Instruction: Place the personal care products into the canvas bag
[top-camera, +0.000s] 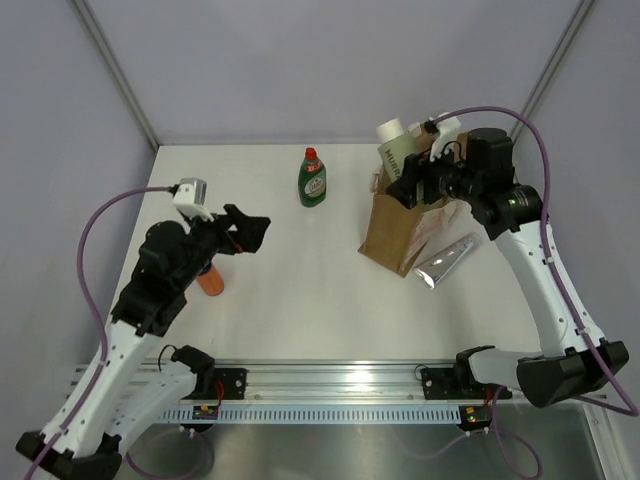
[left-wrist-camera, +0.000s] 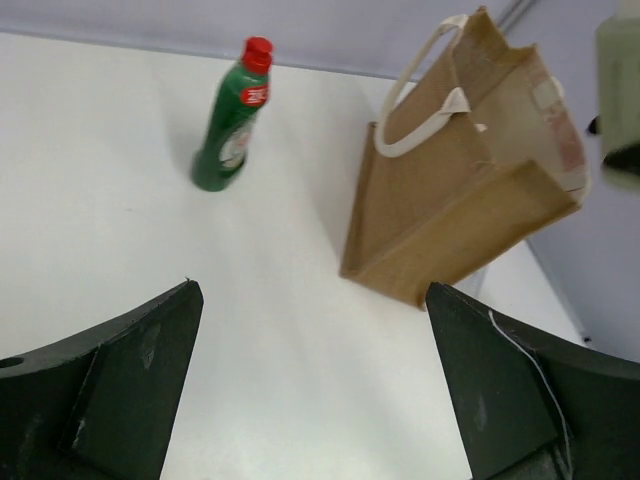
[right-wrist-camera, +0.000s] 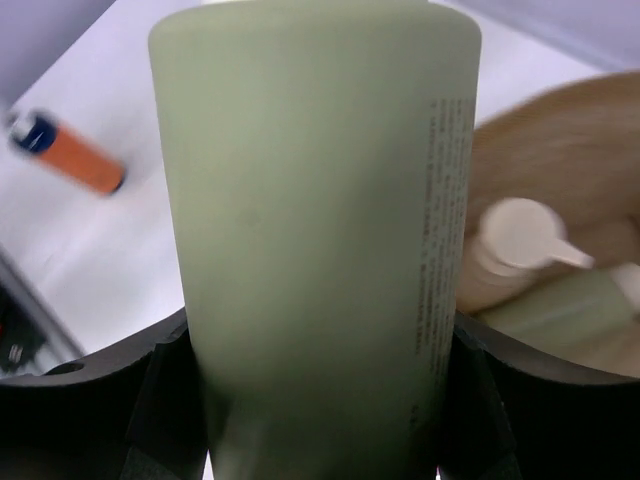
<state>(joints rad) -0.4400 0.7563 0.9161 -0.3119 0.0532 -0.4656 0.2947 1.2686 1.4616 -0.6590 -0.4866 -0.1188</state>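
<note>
The right gripper sits in the upper right of the top view, clamped around the lower body of a pale green bottle. The bottle's white cap points toward the upper edge of the frame. It is held over the open mouth of the bag, probably so that letting go would drop it straight in. In the right wrist view the bottle fills the middle of the frame between the two dark fingers. To its right, inside the tan bag, lies a white-capped bottle, so at least one product appears to be packed already.

The left gripper hovers left of centre with its jaws spread wide and nothing between them. It points across the table toward the bag. The wide spread suits a fresh pick, though its target cannot be told.

Three products are outside the bag:
- A green bottle with a red cap stands upper centre, apart from everything else.
- A small orange item lies at the left, partly under the left arm.
- A silver tube lies just beside the bag's lower right side.

The bag's white handles hang down outside its rim, so they are out of the bottle's way.
</note>
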